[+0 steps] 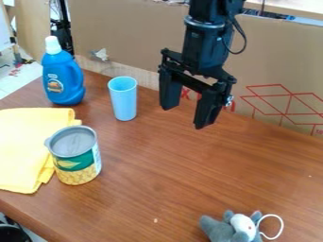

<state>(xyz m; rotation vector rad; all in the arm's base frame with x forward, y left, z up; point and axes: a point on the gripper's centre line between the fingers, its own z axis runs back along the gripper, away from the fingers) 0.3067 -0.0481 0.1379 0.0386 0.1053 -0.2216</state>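
Presently, my gripper hangs above the surface, jaws apart and empty, nearest the blue cup, which stands mouth-up, presumably steadied by a flat base, while the can rests upright beside the yellow cloth.

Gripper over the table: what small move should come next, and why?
Probably a small sideways shift toward the blue cup before any lowering: the gripper hangs open with nothing between its fingers, and the upright cup looks nearest, to its left in the view.
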